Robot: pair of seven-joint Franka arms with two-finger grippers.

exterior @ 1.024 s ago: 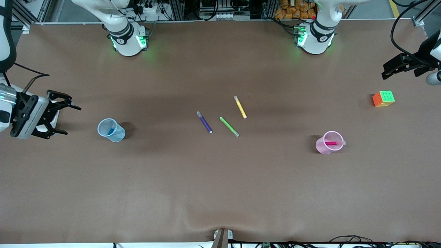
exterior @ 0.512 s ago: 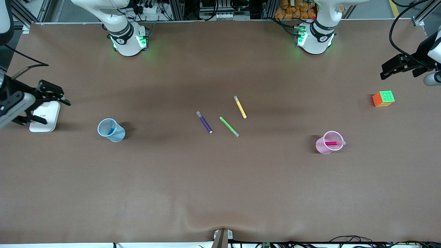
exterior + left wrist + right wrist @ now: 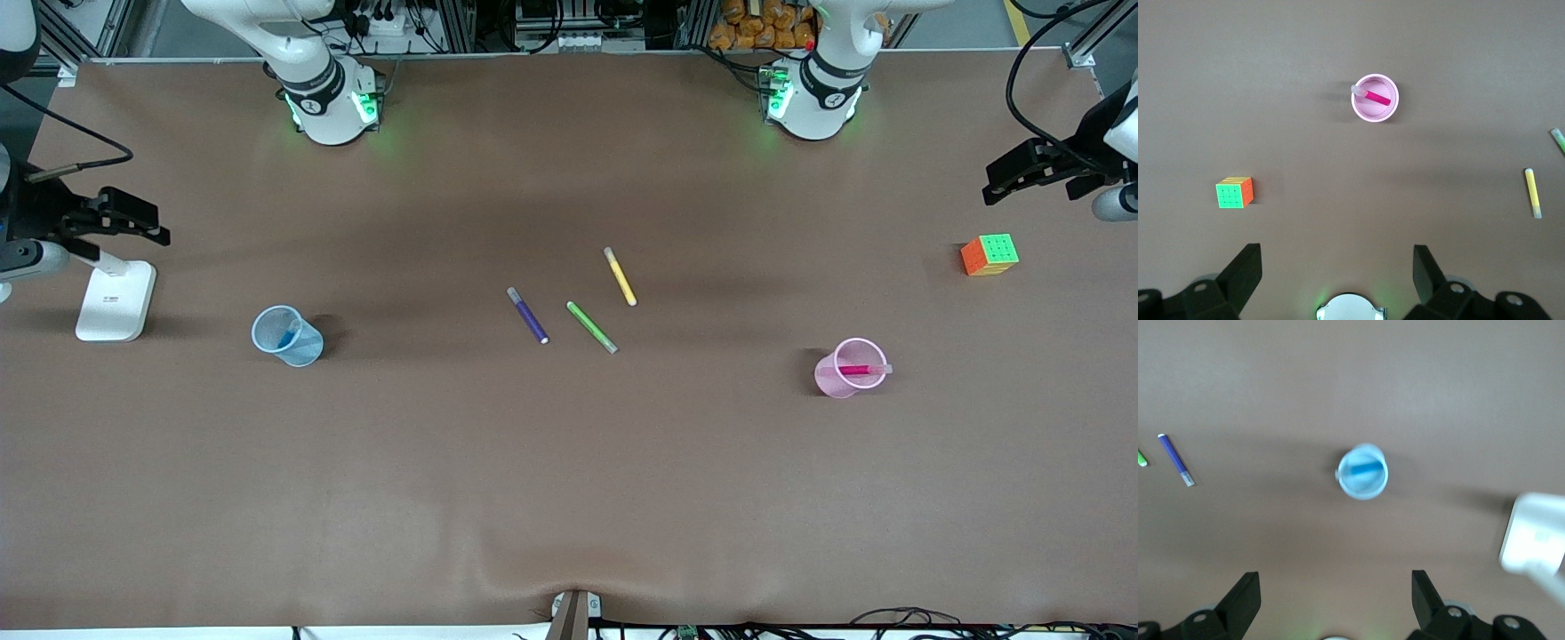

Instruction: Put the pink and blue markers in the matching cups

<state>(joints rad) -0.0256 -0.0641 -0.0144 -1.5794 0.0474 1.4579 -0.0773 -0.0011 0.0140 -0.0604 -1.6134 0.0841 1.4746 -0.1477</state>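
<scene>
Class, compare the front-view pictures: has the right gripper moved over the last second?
Yes. The right gripper has drawn back from the blue cup toward the table's edge, uncovering the white block.

You are looking down on a wide table point(image 3: 569, 498) covered edge to edge in a plain brown mat that takes soft, even light; broad faint shadows cross its middle. Near the front camera the mat puckers into a low wrinkle point(image 3: 569, 582) at the edge, just above a small grey bracket point(image 3: 573, 613). Along the top edge runs an aluminium frame point(image 3: 533, 53), and past it sit cables and a power strip point(image 3: 382, 22), with a heap of orange-brown packets point(image 3: 765, 27). Loose black cables point(image 3: 933, 622) trail along the nearest edge.
</scene>
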